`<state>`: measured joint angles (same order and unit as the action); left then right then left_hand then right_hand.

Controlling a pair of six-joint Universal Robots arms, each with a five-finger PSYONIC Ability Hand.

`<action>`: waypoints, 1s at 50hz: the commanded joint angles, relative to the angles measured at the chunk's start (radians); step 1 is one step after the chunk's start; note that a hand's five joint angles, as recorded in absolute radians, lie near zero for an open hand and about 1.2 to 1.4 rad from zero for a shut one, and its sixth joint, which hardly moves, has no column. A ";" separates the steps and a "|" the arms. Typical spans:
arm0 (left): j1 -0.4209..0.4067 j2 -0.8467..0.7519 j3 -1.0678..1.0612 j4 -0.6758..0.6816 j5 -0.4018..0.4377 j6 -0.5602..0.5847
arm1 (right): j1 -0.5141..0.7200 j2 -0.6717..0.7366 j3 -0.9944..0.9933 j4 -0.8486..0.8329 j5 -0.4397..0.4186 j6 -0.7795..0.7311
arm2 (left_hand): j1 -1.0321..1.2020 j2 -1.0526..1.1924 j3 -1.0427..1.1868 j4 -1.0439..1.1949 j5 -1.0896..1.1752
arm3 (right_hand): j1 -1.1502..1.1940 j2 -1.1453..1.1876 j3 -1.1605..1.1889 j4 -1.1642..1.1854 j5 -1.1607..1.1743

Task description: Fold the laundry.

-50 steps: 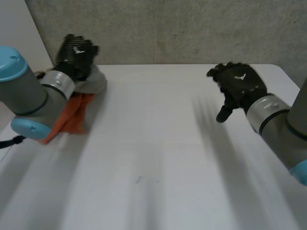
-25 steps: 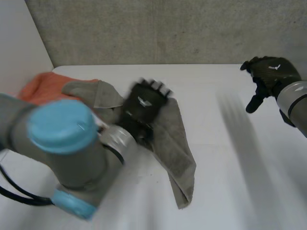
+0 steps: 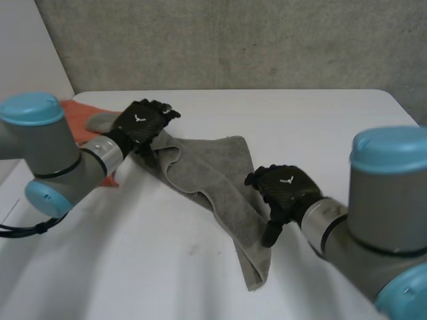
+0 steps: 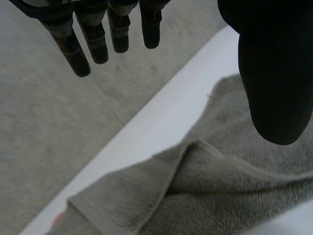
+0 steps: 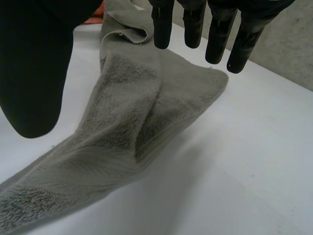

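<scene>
A grey towel (image 3: 213, 173) lies crumpled and partly doubled over on the white table (image 3: 307, 120), running from the far left toward the near middle. My left hand (image 3: 141, 123) hovers over its far-left end, open, with straight fingers (image 4: 98, 39) and the thumb spread apart above the towel (image 4: 220, 191). My right hand (image 3: 283, 189) is at the towel's right edge, also open. Its thumb (image 5: 34, 63) and fingers hang above the towel (image 5: 132, 127) without touching it.
An orange cloth (image 3: 77, 110) lies at the table's far-left corner, behind my left forearm, and the towel's end overlaps it. A grey wall stands behind the table. The table's right half and its near left part are bare.
The grey towel has come from the pile at the far left out onto the table. My left hand has opened and let it go. My right hand has moved from the far right to the towel's right edge.
</scene>
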<state>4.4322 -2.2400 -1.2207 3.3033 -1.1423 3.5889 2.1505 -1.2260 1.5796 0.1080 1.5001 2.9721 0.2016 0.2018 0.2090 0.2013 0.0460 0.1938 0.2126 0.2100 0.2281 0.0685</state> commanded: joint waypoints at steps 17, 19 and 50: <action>0.007 -0.424 0.503 -0.025 -0.082 0.143 | 0.063 0.121 0.077 -0.163 0.117 -0.039 | 0.285 0.285 0.277 0.285 0.266 | 0.510 0.491 0.494 0.476 0.461; 0.007 -0.440 0.524 -0.027 -0.082 0.143 | 0.063 0.123 0.077 -0.163 0.117 -0.045 | 0.326 0.326 0.318 0.326 0.307 | 0.592 0.574 0.576 0.558 0.543; -0.013 -0.350 0.443 -0.008 -0.255 0.309 | 0.046 0.045 0.049 -0.068 0.118 -0.229 | 1.146 1.145 1.138 1.146 1.127 | 1.203 1.184 1.186 1.168 1.153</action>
<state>4.4328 -2.7049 -0.6566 3.2907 -1.3767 3.9136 2.1964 -1.1690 1.6339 -0.0181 1.6205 2.7617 1.1352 1.1890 1.1862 1.1931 0.9754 0.9909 1.1717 1.1773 1.1834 0.9942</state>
